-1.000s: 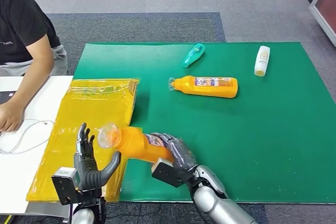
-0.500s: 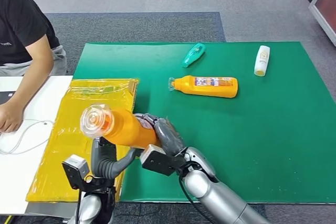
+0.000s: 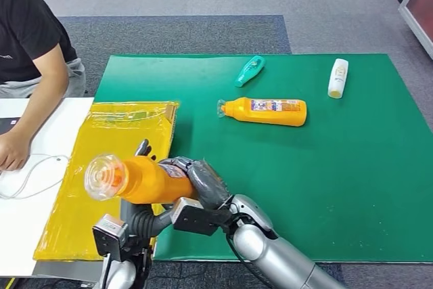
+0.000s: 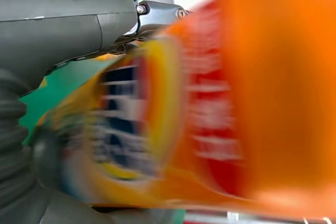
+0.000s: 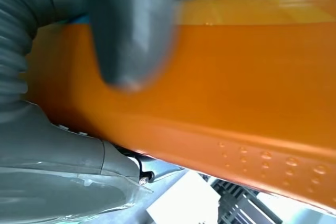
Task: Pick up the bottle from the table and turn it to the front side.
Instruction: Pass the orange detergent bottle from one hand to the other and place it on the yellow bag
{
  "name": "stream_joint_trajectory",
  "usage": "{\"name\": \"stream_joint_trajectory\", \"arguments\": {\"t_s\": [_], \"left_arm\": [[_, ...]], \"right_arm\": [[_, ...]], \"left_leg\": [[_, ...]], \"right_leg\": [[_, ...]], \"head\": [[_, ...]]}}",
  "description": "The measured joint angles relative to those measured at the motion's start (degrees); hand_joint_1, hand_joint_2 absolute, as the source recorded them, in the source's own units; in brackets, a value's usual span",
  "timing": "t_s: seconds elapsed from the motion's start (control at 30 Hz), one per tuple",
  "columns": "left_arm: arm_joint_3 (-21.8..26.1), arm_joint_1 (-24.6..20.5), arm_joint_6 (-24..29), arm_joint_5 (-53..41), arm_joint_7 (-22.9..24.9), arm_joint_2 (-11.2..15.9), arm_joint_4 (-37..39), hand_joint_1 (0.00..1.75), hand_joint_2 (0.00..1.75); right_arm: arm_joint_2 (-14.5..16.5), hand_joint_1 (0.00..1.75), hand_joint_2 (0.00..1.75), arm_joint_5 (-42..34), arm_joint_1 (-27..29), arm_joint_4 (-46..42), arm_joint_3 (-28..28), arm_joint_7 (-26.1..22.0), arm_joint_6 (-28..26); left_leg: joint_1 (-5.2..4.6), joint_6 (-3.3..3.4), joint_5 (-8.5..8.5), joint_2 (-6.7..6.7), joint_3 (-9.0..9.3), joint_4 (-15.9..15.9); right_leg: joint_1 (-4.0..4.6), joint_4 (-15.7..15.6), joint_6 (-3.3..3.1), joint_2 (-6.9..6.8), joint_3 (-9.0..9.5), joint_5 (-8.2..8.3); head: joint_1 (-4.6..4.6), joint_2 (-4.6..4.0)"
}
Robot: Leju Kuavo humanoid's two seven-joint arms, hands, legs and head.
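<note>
orange bottle [image 3: 145, 179], green mat [image 3: 331, 167]

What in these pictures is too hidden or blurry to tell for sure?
- Held orange bottle: label unreadable, motion-blurred in left wrist view; head view too small.
- Left hand: mostly behind the bottle in head view, so its grip is unclear.
- Lying orange bottle: label print too small.
- Person: cut off by the edge.
</note>
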Motion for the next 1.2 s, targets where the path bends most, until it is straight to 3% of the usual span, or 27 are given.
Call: {"name": "stream_joint_trajectory", "arguments": {"t_s": [0.17, 0.6, 0.63, 0.77, 1.2], "left_arm": [[-0.9, 0.2, 2.4, -1.5, 0.0, 1.7, -2.3, 0.00, 1.75], [-0.6, 1.0, 1.3, 2.8, 0.0, 2.2, -3.4, 0.00, 1.75], [-0.6, 1.0, 1.3, 2.7, 0.0, 2.2, -3.4, 0.06, 1.75], [-0.4, 1.0, 1.2, 2.5, 0.0, 2.2, -3.4, 1.72, 1.75], [-0.3, 1.0, 0.7, 1.2, 0.0, 2.2, -3.6, 1.75, 1.75]], "right_arm": [[0.0, 1.51, 1.75, -0.5, -0.2, 0.7, 0.9, -0.6, 1.5], [0.0, 1.57, 1.75, -0.9, -0.2, 0.7, 1.5, -0.5, 1.9], [0.0, 1.59, 1.75, -0.9, -0.2, 0.7, 1.5, -0.5, 1.9], [0.0, 1.75, 1.75, -1.0, -0.2, 0.7, 1.6, -0.5, 1.9], [0.0, 1.75, 1.75, -1.0, -0.1, 0.7, 1.7, -0.8, 1.9]], "left_leg": [[0.00, 0.00, 0.01, 0.00, -0.01, 0.0], [0.00, 0.00, 0.00, 0.00, -0.01, 0.0], [0.00, 0.00, 0.00, 0.00, -0.01, 0.0], [0.00, 0.00, 0.00, 0.00, -0.01, 0.0], [0.00, 0.00, 0.00, 0.00, -0.01, 0.0]], "right_leg": [[0.00, 0.0, 0.00, 0.00, -0.01, 0.00], [0.00, 0.0, 0.00, 0.00, -0.02, 0.00], [0.00, 0.0, 0.00, 0.00, -0.02, 0.00], [0.00, 0.0, 0.00, 0.00, -0.03, 0.00], [0.00, 0.0, 0.00, 0.00, -0.03, 0.00]], "head": [[0.00, 0.00], [-0.01, 0.00], [-0.01, 0.00], [0.01, 0.00], [-0.01, 0.00]]}}
